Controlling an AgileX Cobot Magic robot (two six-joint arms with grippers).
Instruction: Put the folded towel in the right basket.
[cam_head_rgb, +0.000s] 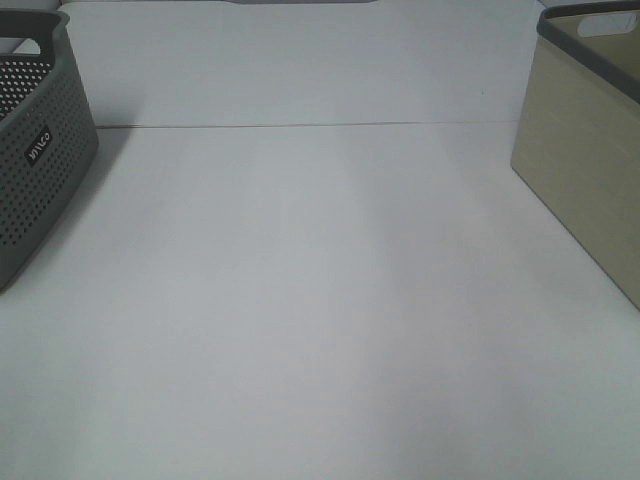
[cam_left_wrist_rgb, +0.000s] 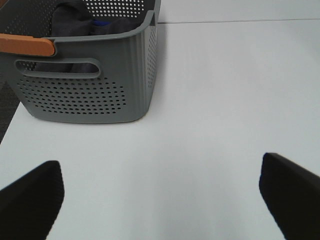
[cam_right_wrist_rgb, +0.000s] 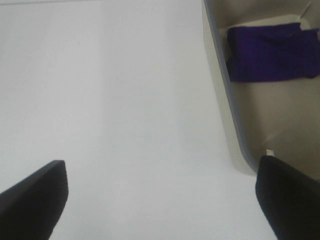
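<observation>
The towel (cam_right_wrist_rgb: 270, 52), a folded purple cloth, lies flat on the floor of the right basket (cam_right_wrist_rgb: 227, 107), the beige one with a grey rim, near one wall. Judging from that, the task looks done: the towel is inside and nothing has hold of it.

The right gripper (cam_right_wrist_rgb: 160, 200) hangs over the bare table (cam_head_rgb: 320, 330) just beside the basket's wall, its 2 fingers spread wide and empty. The left gripper (cam_left_wrist_rgb: 160, 200) is also wide open with nothing between its fingers, facing the grey perforated basket (cam_left_wrist_rgb: 85, 95), which holds some dark cloth and carries an orange handle (cam_left_wrist_rgb: 25, 46).

From the high camera neither arm shows; only the 2 baskets at the table's edges. At most, the arms need to go to rest.
</observation>
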